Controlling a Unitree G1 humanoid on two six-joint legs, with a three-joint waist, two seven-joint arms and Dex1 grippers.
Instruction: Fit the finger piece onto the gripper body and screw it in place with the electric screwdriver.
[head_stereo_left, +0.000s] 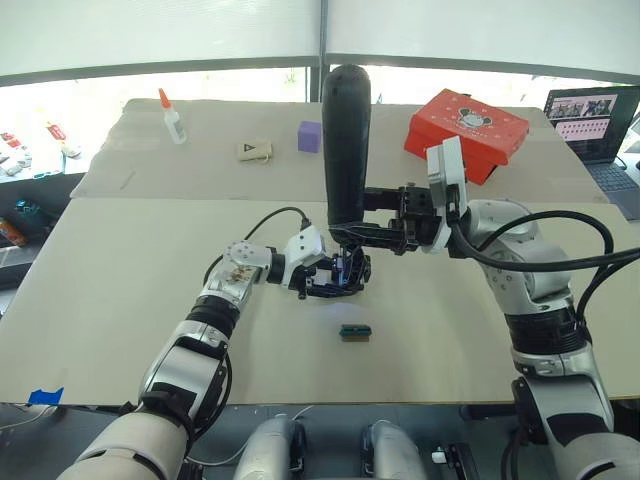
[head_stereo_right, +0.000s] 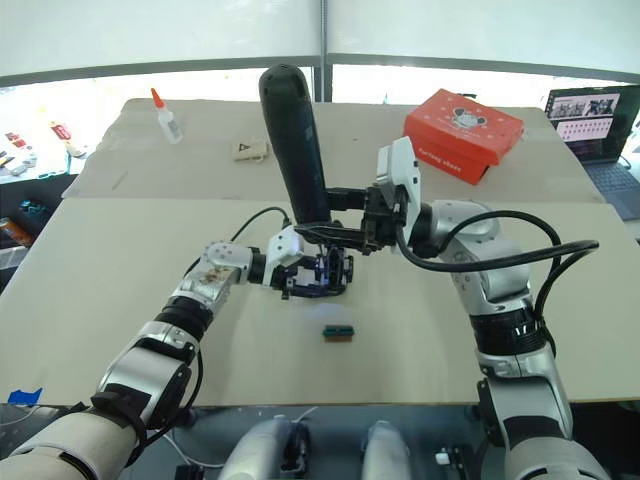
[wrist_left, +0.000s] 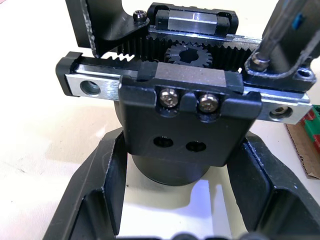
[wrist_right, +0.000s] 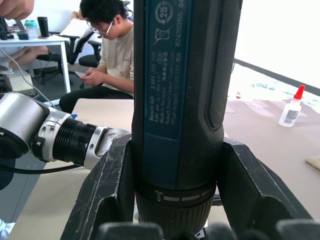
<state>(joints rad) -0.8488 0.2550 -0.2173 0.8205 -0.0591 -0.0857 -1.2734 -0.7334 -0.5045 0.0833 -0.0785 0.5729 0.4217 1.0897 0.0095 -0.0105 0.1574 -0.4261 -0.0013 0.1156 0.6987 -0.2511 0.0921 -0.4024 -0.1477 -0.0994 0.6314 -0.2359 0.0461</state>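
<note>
Nearest, a small green-topped block lies loose on the table. Left gripper clamps the gripper body mid-table. Right gripper squeezes the electric screwdriver upright, bit on a screw at the body's right end: screwing seems underway, unfinished.

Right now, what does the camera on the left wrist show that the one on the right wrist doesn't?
The left wrist view alone shows the gripper body close up: toothed racks, a small gear, two screws, and the metal bit tip on it. The right wrist view alone shows a seated person and a glue bottle. Both show the electric screwdriver and the beige table.
</note>
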